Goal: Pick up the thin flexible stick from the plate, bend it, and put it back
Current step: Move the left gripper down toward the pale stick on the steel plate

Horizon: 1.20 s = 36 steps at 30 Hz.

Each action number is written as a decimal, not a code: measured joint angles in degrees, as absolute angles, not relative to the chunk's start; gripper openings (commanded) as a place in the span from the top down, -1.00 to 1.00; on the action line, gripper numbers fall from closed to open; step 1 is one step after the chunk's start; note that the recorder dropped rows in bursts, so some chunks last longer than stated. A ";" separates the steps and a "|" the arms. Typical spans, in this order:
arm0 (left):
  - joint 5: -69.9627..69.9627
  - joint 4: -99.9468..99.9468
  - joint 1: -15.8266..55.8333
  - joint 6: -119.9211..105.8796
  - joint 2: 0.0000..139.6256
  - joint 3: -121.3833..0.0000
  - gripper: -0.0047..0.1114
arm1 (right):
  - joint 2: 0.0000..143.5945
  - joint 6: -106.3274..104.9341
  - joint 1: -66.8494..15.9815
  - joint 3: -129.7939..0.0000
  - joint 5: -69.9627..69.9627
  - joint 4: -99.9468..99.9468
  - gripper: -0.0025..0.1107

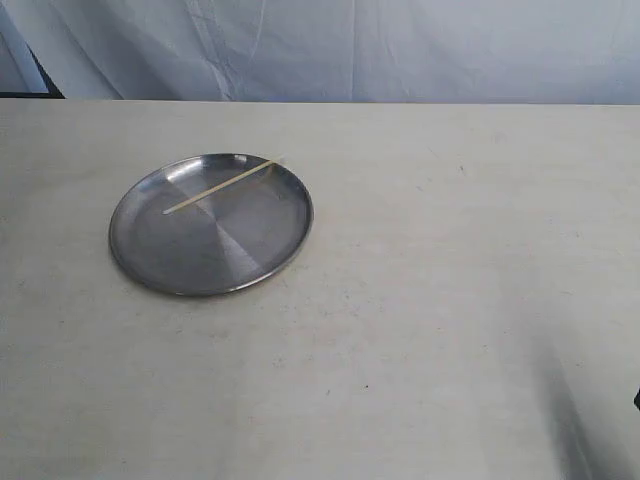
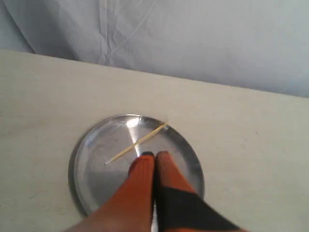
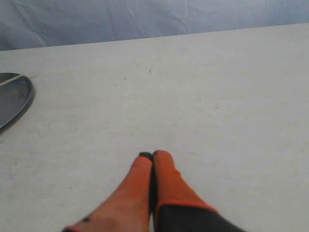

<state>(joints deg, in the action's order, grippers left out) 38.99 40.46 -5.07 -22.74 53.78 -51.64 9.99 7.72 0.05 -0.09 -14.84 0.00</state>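
Observation:
The round silver plate (image 1: 200, 262) lies on the table at the left of the exterior view. The thin pale stick (image 1: 222, 186) rests straight across its far part, one end poking over the rim. In the left wrist view the stick (image 2: 136, 143) lies on the plate (image 2: 91, 169) just beyond my left gripper (image 2: 154, 155), whose orange fingers are shut with nothing held. My right gripper (image 3: 152, 155) is shut and empty above bare table, with the plate's rim (image 3: 21, 104) far off to its side. Neither gripper shows in the exterior view.
A pale wrinkled cloth (image 1: 350, 50) hangs behind the table's far edge. A dark shadow (image 1: 585, 420) falls on the table at the near right corner of the exterior view. The cream tabletop (image 1: 440, 250) stretches to the right of the plate.

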 measured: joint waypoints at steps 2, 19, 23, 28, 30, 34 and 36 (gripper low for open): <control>40.32 40.41 -5.07 -24.85 61.54 -56.74 0.92 | 9.99 7.72 0.05 -0.09 -14.84 0.00 0.97; 42.73 37.63 5.79 -44.40 102.28 -86.00 0.21 | 9.99 7.72 0.05 -0.09 -14.84 0.00 0.97; 42.98 37.09 6.58 -44.79 108.36 -90.71 0.15 | 9.99 7.72 0.05 -0.09 -14.84 0.00 0.97; 43.25 35.27 7.31 -45.15 116.48 -95.60 0.15 | 9.99 7.72 0.05 -0.09 -14.84 0.31 0.97; 43.25 34.10 8.01 -45.38 119.84 -97.52 0.15 | 9.99 7.72 0.05 -0.09 -14.84 0.54 0.97; 43.25 33.39 10.44 -45.47 125.53 -102.15 0.15 | 9.99 7.72 0.05 -0.09 -14.84 0.53 0.97; 43.34 31.79 11.90 -45.50 127.97 -104.95 0.15 | 9.99 7.72 0.05 -0.09 -14.84 0.53 0.97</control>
